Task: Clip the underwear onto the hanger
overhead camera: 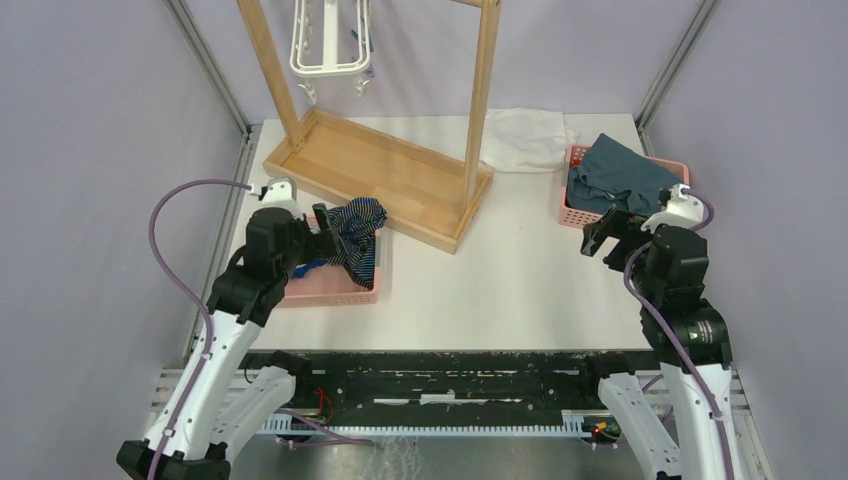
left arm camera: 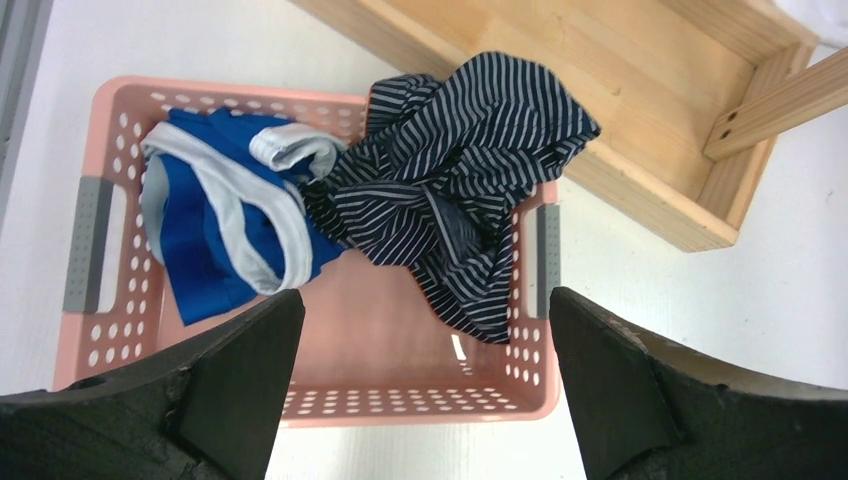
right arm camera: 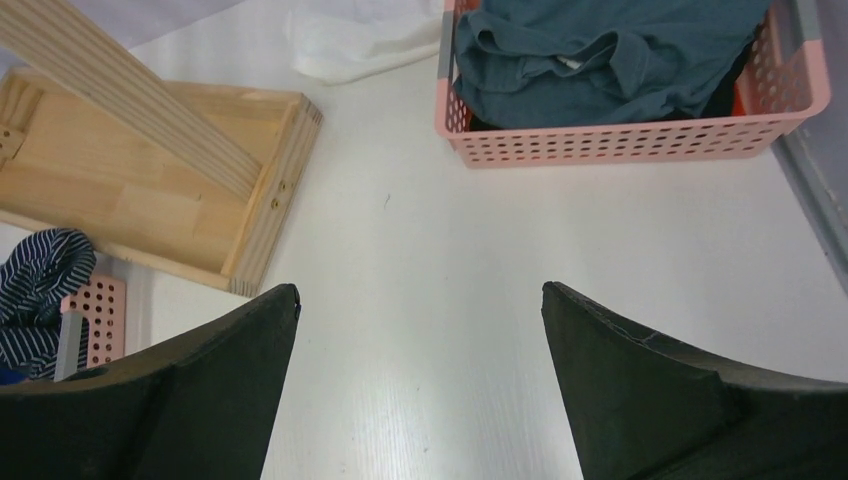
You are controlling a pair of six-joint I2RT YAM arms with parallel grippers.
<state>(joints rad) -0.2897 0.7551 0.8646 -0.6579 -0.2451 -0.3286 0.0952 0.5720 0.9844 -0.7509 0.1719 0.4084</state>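
Observation:
The underwear (overhead camera: 357, 236) (left arm camera: 460, 190), dark navy with thin light stripes, lies crumpled in a pink basket (overhead camera: 335, 292) (left arm camera: 420, 405) on the left, draped over its far right rim. My left gripper (overhead camera: 318, 232) (left arm camera: 425, 300) hovers open just above the basket's near side, with nothing between its fingers. The hanger (overhead camera: 330, 45), a white plastic frame with dangling clips, hangs from the wooden rack at the top of the overhead view. My right gripper (overhead camera: 600, 236) (right arm camera: 420, 290) is open and empty above bare table, near the right basket. The underwear (right arm camera: 35, 290) also shows at the right wrist view's left edge.
A bright blue-and-white garment (left arm camera: 210, 230) shares the left basket. The wooden rack (overhead camera: 380, 175) (left arm camera: 640, 80) (right arm camera: 150, 190) stands behind it on a tray base. A second pink basket (overhead camera: 575, 205) (right arm camera: 640, 140) holds teal cloth (overhead camera: 620, 175) (right arm camera: 600, 50). White cloth (overhead camera: 525, 138) (right arm camera: 350, 45) lies at the back.

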